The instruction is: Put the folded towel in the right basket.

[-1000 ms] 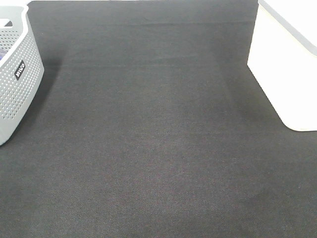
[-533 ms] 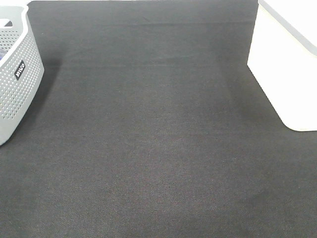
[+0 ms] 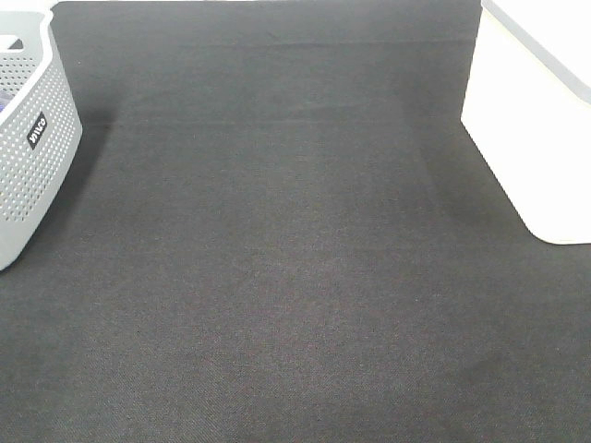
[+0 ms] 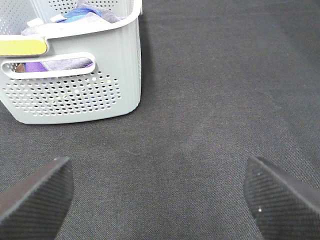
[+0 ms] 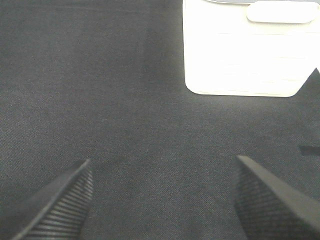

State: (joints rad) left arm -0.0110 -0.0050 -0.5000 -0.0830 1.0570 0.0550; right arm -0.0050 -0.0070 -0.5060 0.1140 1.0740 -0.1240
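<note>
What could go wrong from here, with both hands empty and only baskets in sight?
1. No folded towel lies on the black cloth; the only fabric seen is bunched inside the grey perforated basket, so the left hand might grab the wrong piece or a tangle.
2. Lifting from that basket could snag its rim and drag it.
3. The white basket sits partly out of the high view, so a drop could miss unseen. The right hand is open too.
</note>
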